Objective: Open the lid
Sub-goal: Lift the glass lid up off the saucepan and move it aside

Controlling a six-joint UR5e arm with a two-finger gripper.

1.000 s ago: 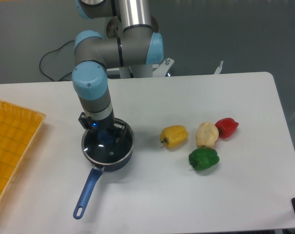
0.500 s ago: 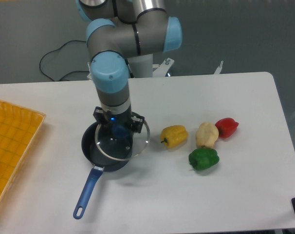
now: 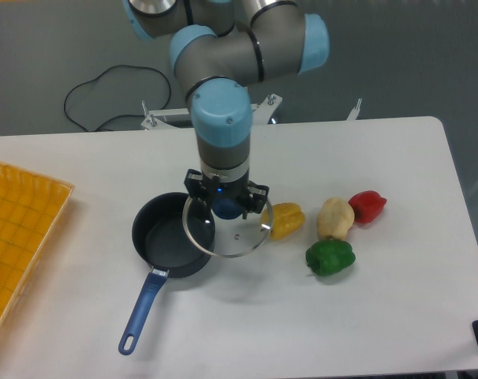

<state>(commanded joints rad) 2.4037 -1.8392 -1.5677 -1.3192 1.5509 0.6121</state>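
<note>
**Glass lid held in the air beside the open saucepan**

Nearest the camera, the long blue handle (image 3: 140, 308) of the dark blue saucepan (image 3: 166, 235) runs toward the near left edge of the white table (image 3: 365, 316). The pan itself sits further back, uncovered, its dark inside plainly visible.

Just right of the pan, the lid (image 3: 227, 230) hangs above the table, a round pane of clear glass with a metal rim. Its left edge overlaps the pan's right rim in this view, and its right edge reaches in front of the yellow pepper (image 3: 286, 220). The gripper (image 3: 225, 207) points straight down and is clamped on the lid's blue knob (image 3: 225, 209), with its dark fingers on either side of it. A shadow lies on the table beneath the lid.

To the right, a green pepper (image 3: 330, 257) lies closest to the camera. Behind it lies a pale beige vegetable (image 3: 335, 217), touching or almost touching a red pepper (image 3: 367, 205) further right.

At the left edge, a yellow gridded tray (image 3: 18, 237) extends out of view.

Farther back, the arm's grey and light blue joints (image 3: 247, 55) rise above the gripper. Behind them, a black cable (image 3: 105, 87) loops beyond the far edge of the table.
</note>
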